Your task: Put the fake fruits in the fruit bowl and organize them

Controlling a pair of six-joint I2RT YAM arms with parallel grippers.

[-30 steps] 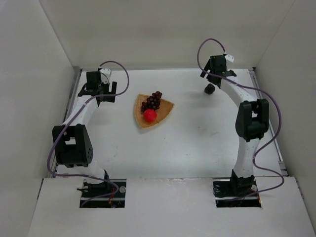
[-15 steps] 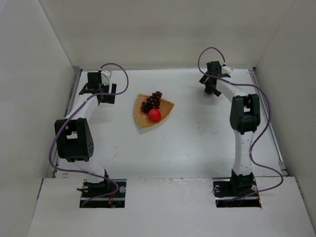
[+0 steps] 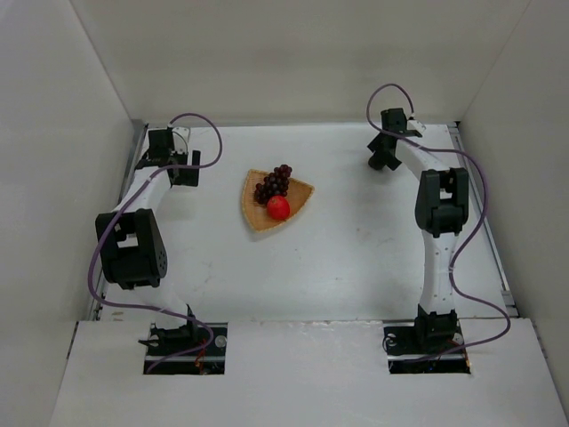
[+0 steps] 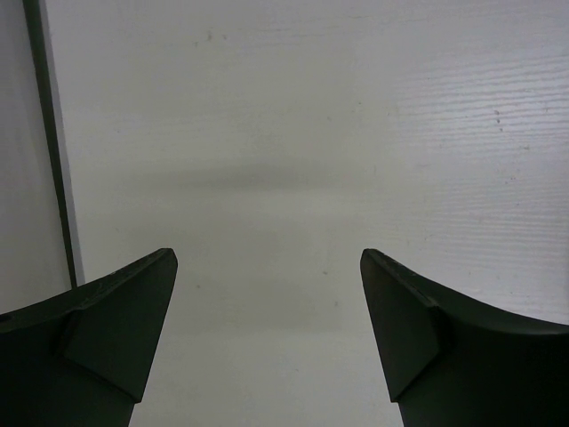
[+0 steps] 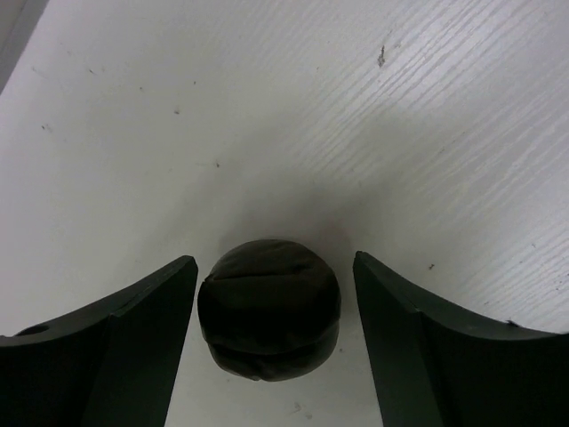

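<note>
- Fake fruits, three in all: one blackish fruit (image 5: 268,309), one dark grape bunch (image 3: 274,183), one shiny red fruit (image 3: 278,207).
- Blackish fruit: sits on the white table (image 3: 356,267) between the two fingers of the right claw (image 5: 273,261). It is roughly round, so no long axis can be told; a shallow crease crosses its upper face from finger to finger.
- Right claw: fingers spread, one on each side of the blackish fruit, with a thin gap of table showing on both sides. The top view only partly hides the fruit under this claw.
- Fruit bowl (image 3: 252,212), one: a tan woven wedge well to the left of the right claw, lying between the two claws. Its rounded point faces the arm bases.
- Grape bunch: lies in the bowl's far half, with its long axis slanting from near-left to far-right.
- Red fruit: in the bowl, touching the near end of the bunch.
- Left claw (image 4: 267,253): fingers spread wide over bare table, to the left of the bowl and apart from it.
- Surroundings: a dark rail (image 4: 49,133) to the left claw's left; a purple cable (image 3: 196,114) loops above each wrist.
</note>
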